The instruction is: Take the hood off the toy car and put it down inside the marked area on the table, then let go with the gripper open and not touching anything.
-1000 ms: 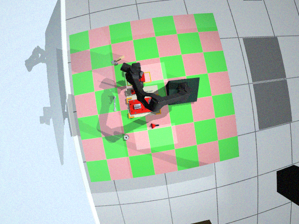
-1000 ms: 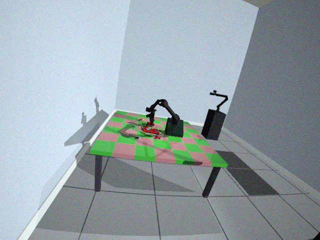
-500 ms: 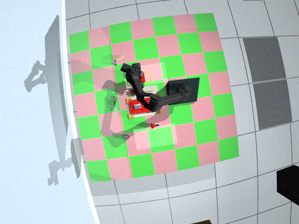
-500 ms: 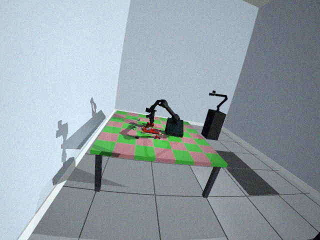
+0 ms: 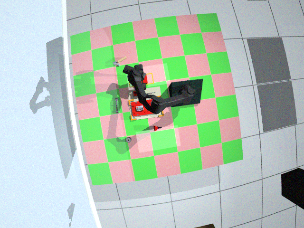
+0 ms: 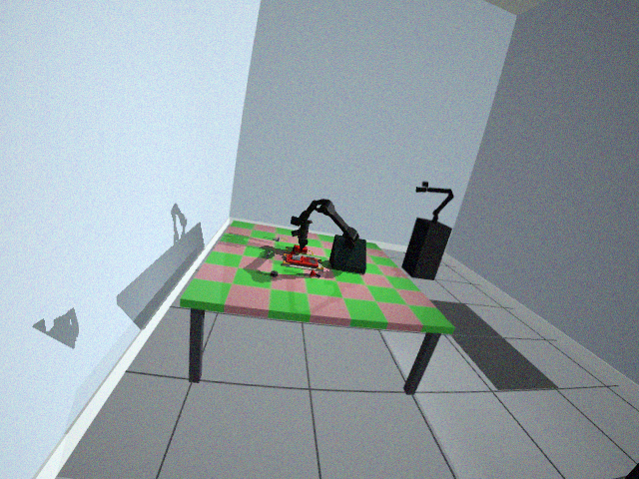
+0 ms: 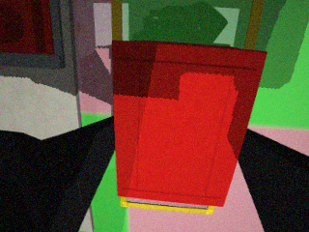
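Observation:
The red hood (image 5: 145,79) (image 6: 299,249) (image 7: 174,140) is held between the two black fingers of my gripper (image 7: 177,128), which is shut on its sides. The hood is over the marked area, a yellow outline (image 5: 153,78) (image 7: 166,209); it appears slightly above the table, but the exact gap cannot be told. In the wrist view, the outline shows past the hood's lower edge and its side lines show beyond the upper edge. The toy car (image 5: 135,113) (image 6: 303,260) (image 7: 39,103) stands beside the area, red and white, with a grey block on top. The arm hides part of it.
A hammer (image 5: 121,59) lies beyond the marked area. A grey wrench (image 5: 117,105) lies left of the car. A grey ring-shaped part (image 5: 128,138) and a small red part (image 5: 156,128) lie on the car's other side. The dark arm base (image 5: 175,91) (image 6: 347,257) stands to the right.

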